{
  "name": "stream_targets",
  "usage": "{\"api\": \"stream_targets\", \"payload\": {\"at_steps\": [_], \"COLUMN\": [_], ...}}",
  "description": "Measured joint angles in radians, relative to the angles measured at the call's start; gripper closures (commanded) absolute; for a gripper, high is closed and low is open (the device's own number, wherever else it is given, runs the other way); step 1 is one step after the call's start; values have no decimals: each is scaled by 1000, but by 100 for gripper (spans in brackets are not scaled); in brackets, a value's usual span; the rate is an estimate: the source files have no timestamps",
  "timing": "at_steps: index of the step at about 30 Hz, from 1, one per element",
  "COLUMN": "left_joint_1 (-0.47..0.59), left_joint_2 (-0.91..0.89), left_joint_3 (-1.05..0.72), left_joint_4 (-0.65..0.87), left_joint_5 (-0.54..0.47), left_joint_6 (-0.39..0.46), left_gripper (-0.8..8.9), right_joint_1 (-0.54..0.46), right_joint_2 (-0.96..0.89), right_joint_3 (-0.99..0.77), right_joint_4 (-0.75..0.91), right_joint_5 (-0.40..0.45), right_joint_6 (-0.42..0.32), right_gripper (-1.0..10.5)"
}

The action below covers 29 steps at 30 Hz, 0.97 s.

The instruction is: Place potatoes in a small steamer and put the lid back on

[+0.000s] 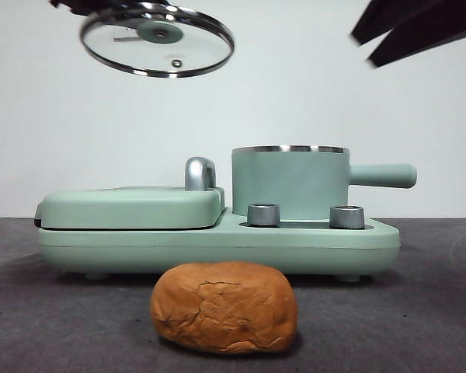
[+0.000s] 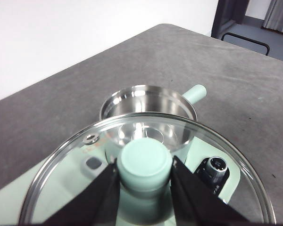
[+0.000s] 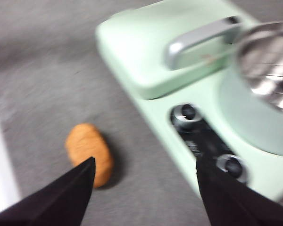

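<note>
The orange-brown potato lump [image 1: 224, 307] lies on the grey table in front of the appliance; it also shows in the right wrist view [image 3: 88, 151]. The mint-green steamer pot [image 1: 290, 181] stands uncovered on the appliance's right side, its steel inside showing in the left wrist view [image 2: 148, 106]. My left gripper [image 2: 145, 181] is shut on the lid's mint-green knob [image 2: 145, 163] and holds the glass lid [image 1: 157, 39] high above the griddle cover, tilted. My right gripper [image 3: 144, 193] is open and empty, high above the table, with the potato below it; it shows at the top right of the front view [image 1: 419, 31].
The mint-green appliance base [image 1: 217, 245] carries on its left a flat hinged griddle cover [image 1: 132, 206] with a steel handle [image 1: 200, 172] and two steel dials [image 1: 264, 214] at its front. The pot's side handle [image 1: 382, 176] points right.
</note>
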Motion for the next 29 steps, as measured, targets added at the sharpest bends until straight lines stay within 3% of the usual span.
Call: {"api": "stream_targets", "payload": {"at_steps": [4,14,29], "left_joint_1": [9,14,14], "left_joint_2": [-42,-68,-68], "left_joint_3": [-21,-21,-21], "left_joint_4": [-12,-9,-17], "left_joint_5": [-26,-27,-45], "left_joint_6": [-18,-43,-46], "left_gripper": [800,799,800], "right_joint_1": [91,245,293], "right_joint_2": [81,335,593], "right_joint_3": [0,0,0], "right_joint_4": [11,108,211], "right_joint_5": [1,51,95], "right_joint_6": [-23,-37,-41], "right_gripper": [514,512,535]}}
